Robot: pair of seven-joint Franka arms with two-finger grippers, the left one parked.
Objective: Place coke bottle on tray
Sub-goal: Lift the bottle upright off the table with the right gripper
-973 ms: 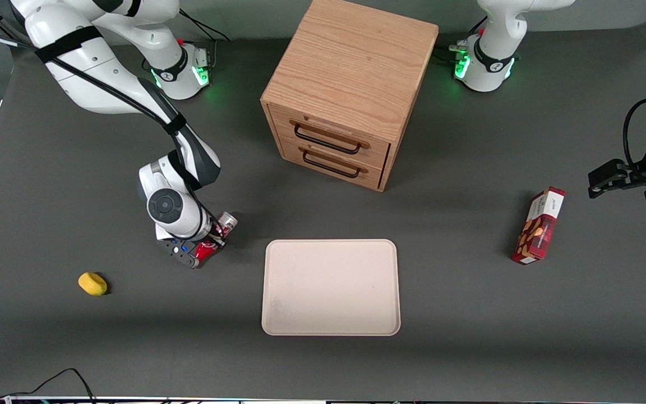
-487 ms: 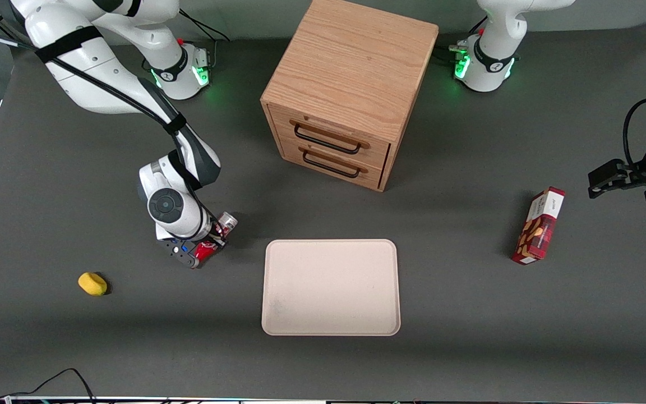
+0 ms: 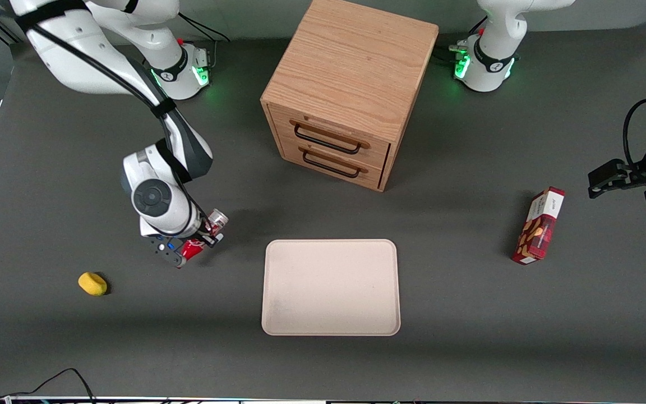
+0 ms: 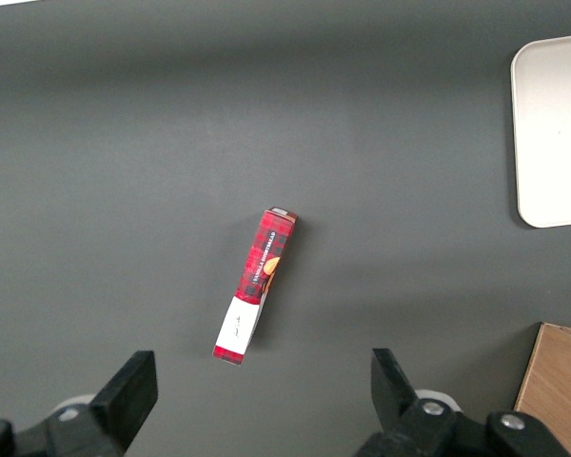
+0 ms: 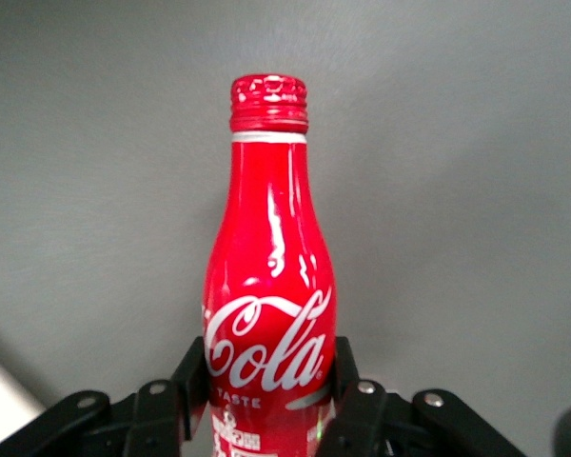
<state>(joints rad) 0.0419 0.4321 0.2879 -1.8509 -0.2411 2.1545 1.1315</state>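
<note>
Gripper [image 3: 191, 247] clamped on the coke bottle [image 3: 199, 238], one finger [image 5: 347, 405] pressed to each side of the red body low on the Coca-Cola script. In the right wrist view the bottle [image 5: 269, 276] fills the gap between the fingers, red cap pointing away from the gripper [image 5: 266, 419]. Front view: bottle lies tilted in the grasp, silvery base end turned toward the wooden drawer cabinet [image 3: 351, 92]; whether it touches the bench [image 3: 469, 336] cannot be told.

Bottle and gripper sit near the tray [image 3: 331, 287], off its corner toward the working arm's end of the bench, not over it. Tray lies flat, in front of the cabinet's two drawers.

Yellow object [image 3: 92, 283] farther toward the working arm's end, nearer the front camera than the gripper, apart from it.

Red snack box [image 3: 538, 225] lies toward the parked arm's end, well apart from the tray; it shows in the left wrist view too [image 4: 256, 286], with a tray corner [image 4: 552, 133].
</note>
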